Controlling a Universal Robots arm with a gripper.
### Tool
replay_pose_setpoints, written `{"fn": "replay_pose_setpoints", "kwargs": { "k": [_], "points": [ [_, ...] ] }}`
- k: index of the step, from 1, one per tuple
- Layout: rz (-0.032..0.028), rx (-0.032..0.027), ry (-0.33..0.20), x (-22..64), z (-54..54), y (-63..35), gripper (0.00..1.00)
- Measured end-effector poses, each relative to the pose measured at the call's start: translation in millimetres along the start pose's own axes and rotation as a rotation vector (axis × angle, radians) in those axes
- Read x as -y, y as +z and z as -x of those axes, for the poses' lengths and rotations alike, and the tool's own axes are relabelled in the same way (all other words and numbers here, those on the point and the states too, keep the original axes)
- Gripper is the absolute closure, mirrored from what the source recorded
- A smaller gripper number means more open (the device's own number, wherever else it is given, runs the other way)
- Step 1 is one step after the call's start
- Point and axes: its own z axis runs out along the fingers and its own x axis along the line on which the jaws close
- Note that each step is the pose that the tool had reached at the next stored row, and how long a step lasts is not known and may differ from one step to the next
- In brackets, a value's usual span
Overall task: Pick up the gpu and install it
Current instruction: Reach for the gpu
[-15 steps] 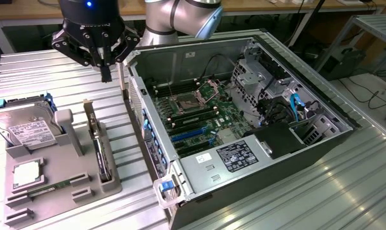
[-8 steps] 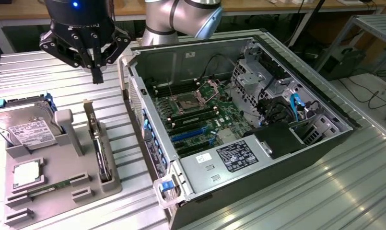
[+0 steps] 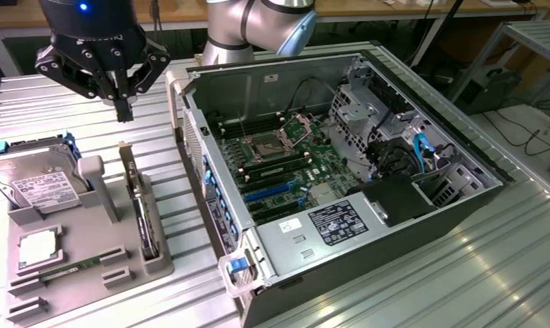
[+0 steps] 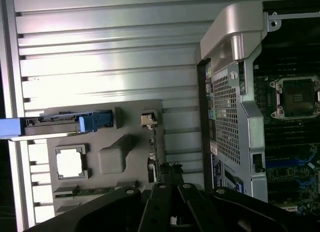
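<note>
Exterior view: a robot arm's gripper point(image 3: 124, 113) hangs above a slatted metal table point(image 3: 493, 260), over the far end of a parts tray, touching nothing. Its jaws are pressed together and hold nothing. The step in hand looks like the approach for the pick-up, with no grasp made yet. Taking the card would seem to call for the jaws to part and line up over its thin upper edge. The largest container is an open computer case point(image 3: 247, 85) lying on its side, showing its motherboard point(image 3: 284, 164) with blue expansion slots point(image 3: 270, 191) that appear vacant. On the exterior view's left, just beside the case, sits a grey moulded tray point(image 3: 97, 229). A silver hard drive point(image 3: 39, 188) with a white label leans in the tray's biggest pocket. The gpu point(image 3: 147, 219), a thin dark card, stands on edge in a long slot on the side nearest the case, its metal bracket end below the gripper. A square processor chip point(image 3: 37, 247) lies flat in a shallow recess. A narrow green memory stick point(image 3: 70, 268) rests in a groove.
</note>
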Motion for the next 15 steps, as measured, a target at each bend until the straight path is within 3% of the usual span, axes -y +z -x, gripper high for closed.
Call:
{"fn": "replay_pose_setpoints", "kwargs": {
  "k": [15],
  "points": [
    [0.0000,0.0000,0.000,2.8,-28.2,-0.8,0.89]
  ]
}}
